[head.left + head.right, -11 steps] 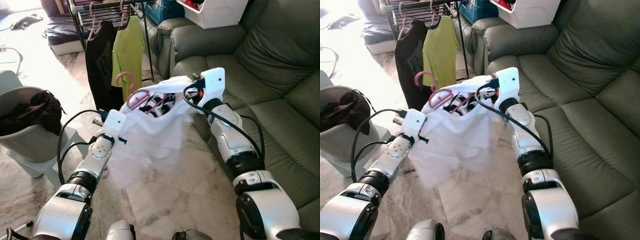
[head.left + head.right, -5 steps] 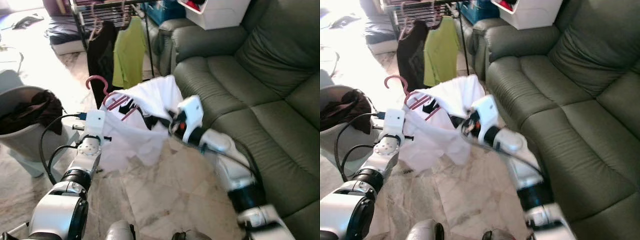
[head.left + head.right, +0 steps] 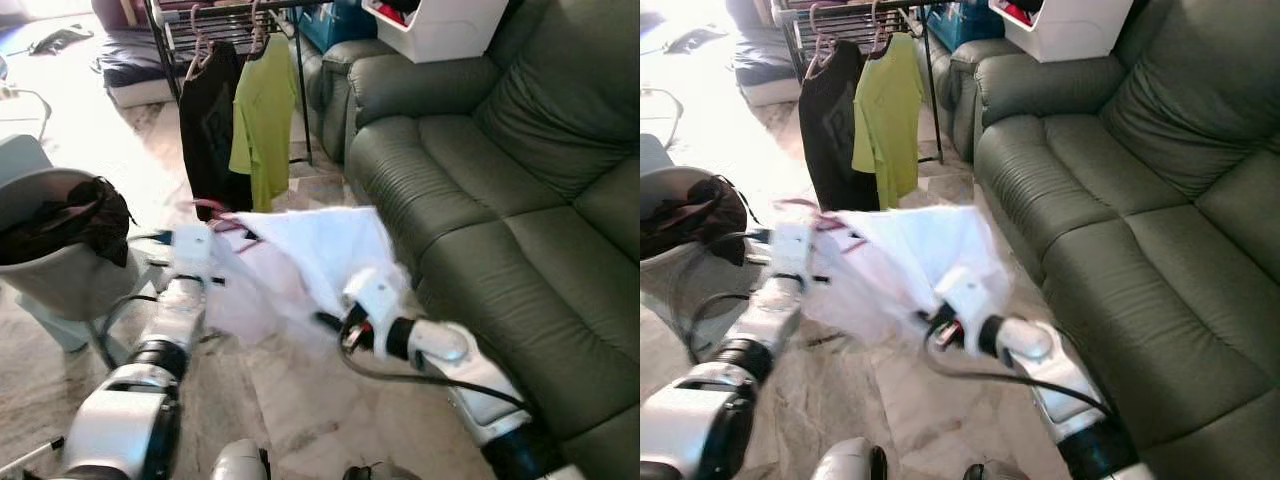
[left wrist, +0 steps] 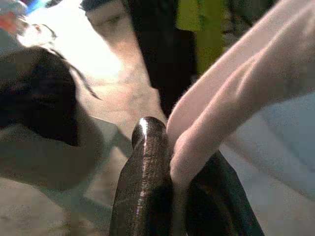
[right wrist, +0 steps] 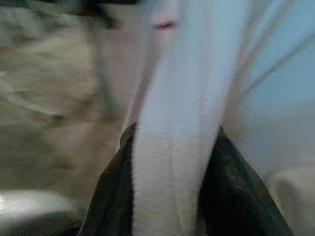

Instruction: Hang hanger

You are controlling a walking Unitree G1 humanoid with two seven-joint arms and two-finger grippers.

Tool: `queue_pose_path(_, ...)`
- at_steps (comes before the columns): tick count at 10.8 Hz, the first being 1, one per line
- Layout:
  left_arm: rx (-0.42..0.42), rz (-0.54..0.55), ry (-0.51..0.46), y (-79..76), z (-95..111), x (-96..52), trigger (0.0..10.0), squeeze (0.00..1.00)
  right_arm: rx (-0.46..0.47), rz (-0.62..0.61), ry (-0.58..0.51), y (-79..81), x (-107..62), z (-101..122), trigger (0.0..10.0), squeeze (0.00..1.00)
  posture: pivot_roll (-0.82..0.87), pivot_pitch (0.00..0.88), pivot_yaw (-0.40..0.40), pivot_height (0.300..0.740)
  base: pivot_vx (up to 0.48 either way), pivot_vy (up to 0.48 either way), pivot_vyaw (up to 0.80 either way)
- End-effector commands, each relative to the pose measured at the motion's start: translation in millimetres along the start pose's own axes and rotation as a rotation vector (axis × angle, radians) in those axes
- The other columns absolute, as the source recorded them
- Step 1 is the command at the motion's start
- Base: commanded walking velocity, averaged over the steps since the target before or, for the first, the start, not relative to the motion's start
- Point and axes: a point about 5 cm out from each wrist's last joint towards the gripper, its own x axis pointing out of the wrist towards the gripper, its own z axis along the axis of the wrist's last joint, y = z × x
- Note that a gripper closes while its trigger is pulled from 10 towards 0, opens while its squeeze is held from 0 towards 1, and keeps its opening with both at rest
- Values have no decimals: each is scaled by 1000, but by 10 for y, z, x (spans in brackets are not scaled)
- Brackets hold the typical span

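The right gripper point(image 5: 170, 162), nearest, pinches a fold of the white shirt point(image 3: 320, 250) in front of the sofa point(image 3: 520, 200). The left gripper point(image 4: 172, 182), farther from the sofa, has its fingers clamped on the shirt beside the pink hanger point(image 3: 215, 212). Beyond, the clothes rack point(image 3: 230, 20) holds a black shirt point(image 3: 212, 125) and a green shirt point(image 3: 262, 110) beside the sofa's arm.

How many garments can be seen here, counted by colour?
Black: 2, the black shirt on the rack and the dark garment in the bin.
Green: 1, the green shirt beside it.
White: 1, the white garment gripped by the left gripper and the right gripper.
Total: at least 4
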Motion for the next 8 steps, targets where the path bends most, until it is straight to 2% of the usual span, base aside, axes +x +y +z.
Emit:
queue_pose_path(1, -165, 35, -135, 79, 422, 62, 0, 0, 21, -101, 62, -77, -1, -151, 0, 0, -50, 0, -33, 740, 0, 0, 0)
queue_pose_path(2, -185, -13, -164, -52, 502, 39, 0, 0, -21, -205, -6, -177, 52, -27, 0, 0, -43, 0, -24, 740, 0, 0, 0)
queue_pose_path(3, -114, -120, -241, -255, 608, -37, 0, 0, -13, -359, -89, -389, 89, 132, 0, 0, -40, 0, -22, 740, 0, 0, 0)
queue_pose_path(4, -47, -171, -295, -314, 630, -88, 0, 0, -24, -438, -108, -509, 77, 188, 0, 0, -38, 0, -19, 740, 0, 0, 0)
queue_pose_path(5, 33, -218, -338, -354, 593, -153, 0, 0, 23, -528, -150, -677, 43, 270, 0, 0, -35, 3, -18, 740, 0, 0, 0)
queue_pose_path(6, 31, -244, -308, -371, 472, -200, 0, 0, 51, -598, -167, -819, 26, 321, 0, 0, -35, 3, -18, 740, 0, 0, 0)
queue_pose_path(7, 4, -243, -291, -379, 445, -234, 0, 0, 38, -623, -161, -869, 43, 331, 0, 0, -30, 5, -18, 740, 0, 0, 0)
queue_pose_path(8, -41, -210, -270, -343, 465, -233, 0, 0, 29, -588, -110, -823, 111, 276, 10000, 0, -25, 6, -23, 740, 0, 0, 0)
